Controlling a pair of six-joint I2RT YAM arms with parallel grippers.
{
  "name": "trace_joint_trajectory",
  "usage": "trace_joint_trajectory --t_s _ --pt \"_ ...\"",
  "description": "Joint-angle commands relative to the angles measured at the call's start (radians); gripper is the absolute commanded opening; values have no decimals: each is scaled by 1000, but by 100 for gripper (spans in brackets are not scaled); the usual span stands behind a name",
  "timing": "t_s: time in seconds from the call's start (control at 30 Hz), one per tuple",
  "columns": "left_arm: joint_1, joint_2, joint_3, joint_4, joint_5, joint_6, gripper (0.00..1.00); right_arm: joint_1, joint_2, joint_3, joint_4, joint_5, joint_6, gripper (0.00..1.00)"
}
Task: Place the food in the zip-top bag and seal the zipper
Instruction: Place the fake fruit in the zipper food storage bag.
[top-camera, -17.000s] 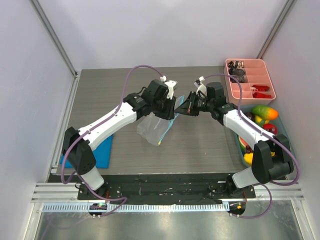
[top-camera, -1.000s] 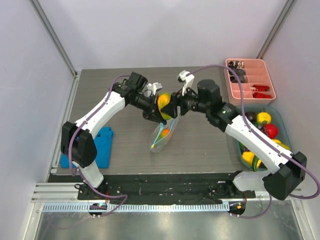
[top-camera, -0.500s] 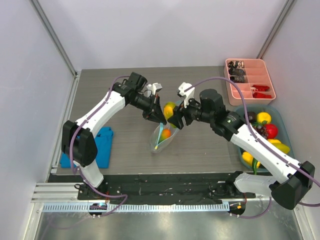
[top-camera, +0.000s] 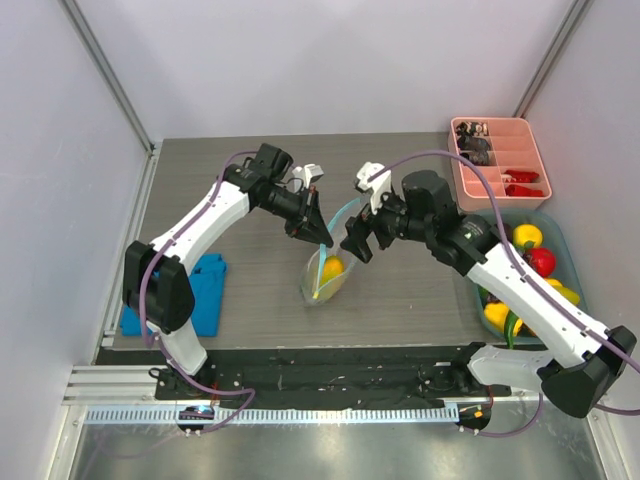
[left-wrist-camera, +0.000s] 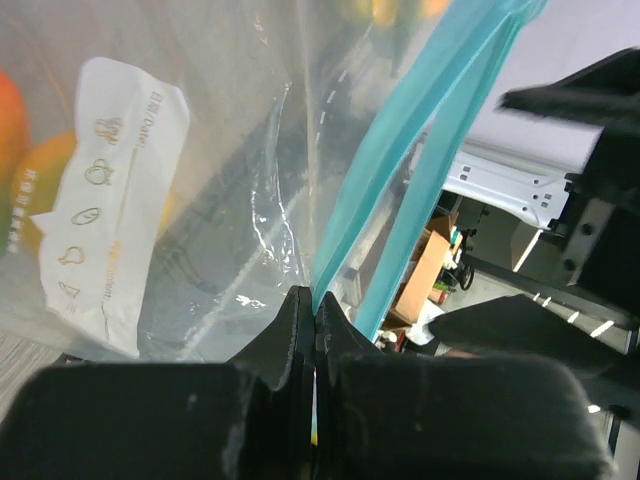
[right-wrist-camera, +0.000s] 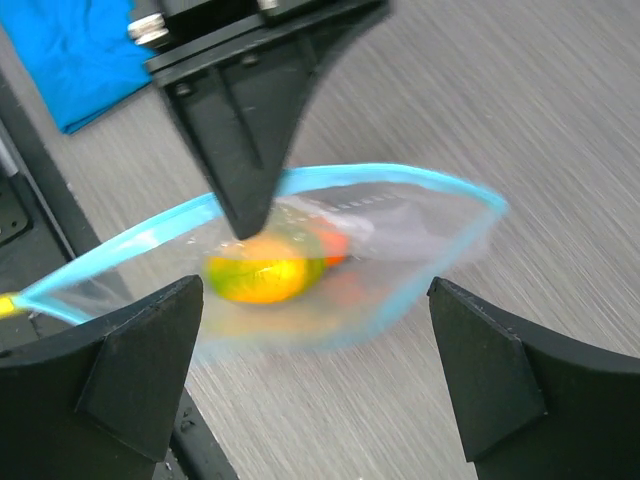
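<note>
The zip-top bag (top-camera: 325, 280) hangs open over the table, its teal zipper (top-camera: 338, 213) held up by my left gripper (top-camera: 318, 236), which is shut on one mouth edge. In the left wrist view the black jaws (left-wrist-camera: 314, 310) pinch the zipper strip (left-wrist-camera: 400, 150) of the clear bag (left-wrist-camera: 200, 150). A yellow-green fruit (right-wrist-camera: 262, 275) and an orange one (right-wrist-camera: 335, 245) lie inside the bag (right-wrist-camera: 420, 240). My right gripper (right-wrist-camera: 312, 290) hovers above the bag's mouth, open and holding nothing; in the top view it (top-camera: 357, 240) is just right of the bag. More food (top-camera: 527, 237) sits at the right.
A teal bin (top-camera: 556, 240) at the right edge holds several toy fruits. Behind it stands a pink tray (top-camera: 535, 150) with small dark and red items. A blue cloth (top-camera: 203, 293) lies at the left, by the left arm's base.
My right gripper has opened wide and let go of the yellow-green fruit, which dropped to the bottom of the bag. The right gripper drew back slightly. The left gripper kept its hold.
</note>
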Motion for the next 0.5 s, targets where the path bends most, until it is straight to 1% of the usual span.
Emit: trace_joint_trajectory --t_s 0.0,0.03,0.07,0.1,0.13,0.17,0.2,0.23,0.3,0.33,0.37,0.4,0.43,0.47 --pt "9 -20 35 13 28 -7 0 -134 -18 132 -81 78 65 100" --pt "9 -22 35 12 28 -4 0 -186 7 178 -115 8 77 100" --pt "9 -22 35 12 25 -4 0 -256 25 198 -191 -26 74 100" --pt "9 -22 33 15 23 -4 0 -318 39 212 -232 -57 59 100" --pt "9 -23 33 16 23 -4 0 -454 54 229 -268 -92 37 100" --pt "9 -25 33 18 23 -4 0 -514 88 235 -343 -147 -30 100" --pt "9 -23 33 21 22 -2 0 -569 103 239 -379 -165 -70 100" --pt "9 -23 33 21 22 -2 0 -678 126 246 -414 -171 -116 100" --pt "9 -26 33 21 20 -1 0 -780 184 249 -524 -189 -273 99" --pt "9 -28 32 24 19 1 0 -824 207 258 -558 -189 -326 100" --pt "9 -28 32 24 17 2 0 -902 231 268 -600 -185 -375 100" --pt "9 -28 32 22 17 3 0 -935 284 281 -673 -156 -416 98" --pt "9 -26 32 21 17 6 0 -962 304 305 -704 -130 -488 98" --pt "9 -26 32 19 17 7 0 -1014 329 318 -774 -105 -527 98"
